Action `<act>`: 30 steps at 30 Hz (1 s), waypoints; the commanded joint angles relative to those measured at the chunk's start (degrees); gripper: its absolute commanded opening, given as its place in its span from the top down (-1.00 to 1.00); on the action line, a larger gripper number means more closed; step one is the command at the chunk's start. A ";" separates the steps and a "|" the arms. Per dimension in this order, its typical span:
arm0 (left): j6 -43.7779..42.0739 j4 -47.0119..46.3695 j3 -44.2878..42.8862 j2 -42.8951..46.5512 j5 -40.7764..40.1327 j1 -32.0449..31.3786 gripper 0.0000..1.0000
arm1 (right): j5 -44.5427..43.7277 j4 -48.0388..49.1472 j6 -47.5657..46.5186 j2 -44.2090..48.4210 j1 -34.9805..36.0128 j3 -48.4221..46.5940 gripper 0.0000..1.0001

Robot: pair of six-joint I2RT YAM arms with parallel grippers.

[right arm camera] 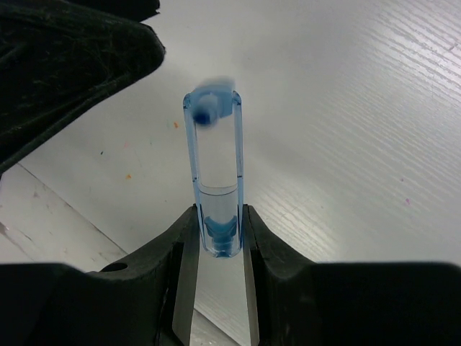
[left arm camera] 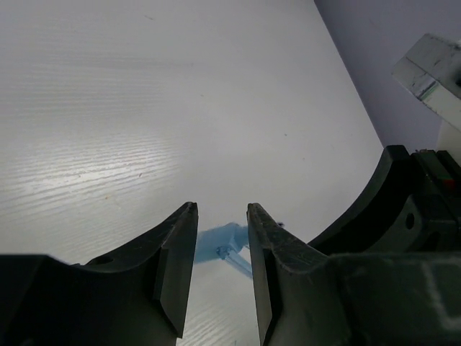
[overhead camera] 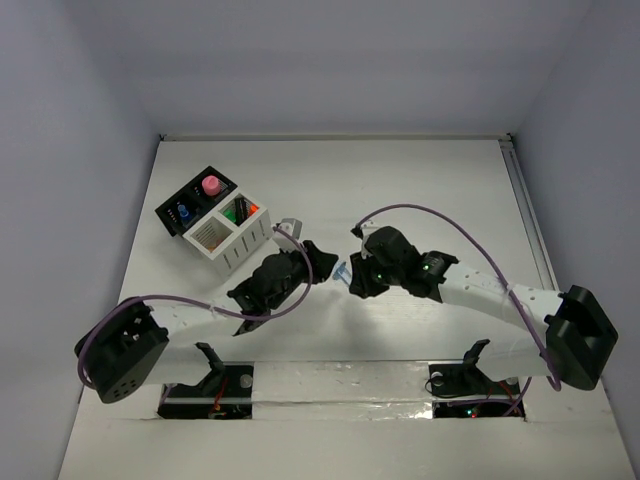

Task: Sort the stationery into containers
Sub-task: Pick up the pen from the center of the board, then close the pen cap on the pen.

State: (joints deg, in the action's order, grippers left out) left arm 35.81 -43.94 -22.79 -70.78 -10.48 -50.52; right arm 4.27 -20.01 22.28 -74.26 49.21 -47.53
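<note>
Five or so pieces are already sitting in the boxes at the far left of the counter (overhead camera: 400,190): a pink one (overhead camera: 211,186) and a blue one (overhead camera: 183,213) are standing in the black box (overhead camera: 168,212), while a green one (overhead camera: 238,210), an orange one (overhead camera: 253,208) and something dark are crowding one compartment of the white box (overhead camera: 245,245). Its other compartment is looking empty. One clear blue pen (right arm camera: 216,166) is remaining out, and the right hand (right arm camera: 218,220) is gripping it by one end near the middle of the counter, well apart from the boxes. No other loose piece is showing from above, though the arms are hiding part of the surface, so the sorting is probably nearing its end, with this pen yet to reach a box. The pen's long axis is running straight out along the line of the right fingers, and its free end, slightly blurred and carrying a dark blue spot, is pointing leftward at the left hand (left arm camera: 222,213). Whether it is tilting up or down I cannot tell. The left hand is facing it just beside the tip, its jaws standing a little apart and closing on nothing, with the pen showing beyond the gap. This is looking like a pass from left to right, though the boxes are lying on the left arm's side.
</note>
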 commanded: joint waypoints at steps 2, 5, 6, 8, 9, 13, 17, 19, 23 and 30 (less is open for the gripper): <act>1.01 -4.65 4.23 2.58 0.11 0.16 0.40 | -2.24 -2.40 -0.05 0.87 0.54 -2.21 1.00; 2.85 -9.48 9.59 4.51 -0.07 0.16 0.40 | -2.34 -3.72 0.22 0.08 0.54 -4.41 1.00; 2.95 -10.36 10.56 5.38 -0.24 0.16 0.40 | -1.99 -3.72 0.39 -0.27 0.54 -5.63 1.00; 3.03 -11.08 12.50 6.27 -0.85 0.16 0.39 | -0.94 -4.07 0.48 -0.54 0.01 -7.05 1.00; 3.04 -10.90 12.94 6.97 -1.21 0.16 0.38 | -0.67 -4.33 0.65 -0.71 0.01 -7.75 1.00; 1.28 -12.30 14.26 7.94 -1.57 0.16 0.35 | 2.58 -6.18 0.66 -1.59 0.01 -12.14 1.00; -1.97 -16.52 14.61 7.68 -1.12 -0.62 0.18 | 6.88 -7.76 1.36 -2.38 0.01 -15.22 1.00; -3.72 -18.80 14.70 7.50 -2.00 -2.03 0.10 | 7.85 -8.55 1.71 -2.56 0.01 -16.19 1.00; -6.18 -20.57 13.74 6.89 -3.67 -3.44 0.01 | 9.61 -9.87 1.80 -2.47 0.01 -18.21 1.00; -8.47 -20.66 13.38 7.59 -5.25 -4.50 0.02 | 9.96 -12.86 0.83 -1.15 0.01 -19.71 1.00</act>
State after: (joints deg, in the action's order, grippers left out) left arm 29.98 -60.71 -8.82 -64.27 -14.33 -54.33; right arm 12.67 -31.11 23.59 -76.58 49.19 -64.36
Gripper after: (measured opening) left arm 0.491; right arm 0.327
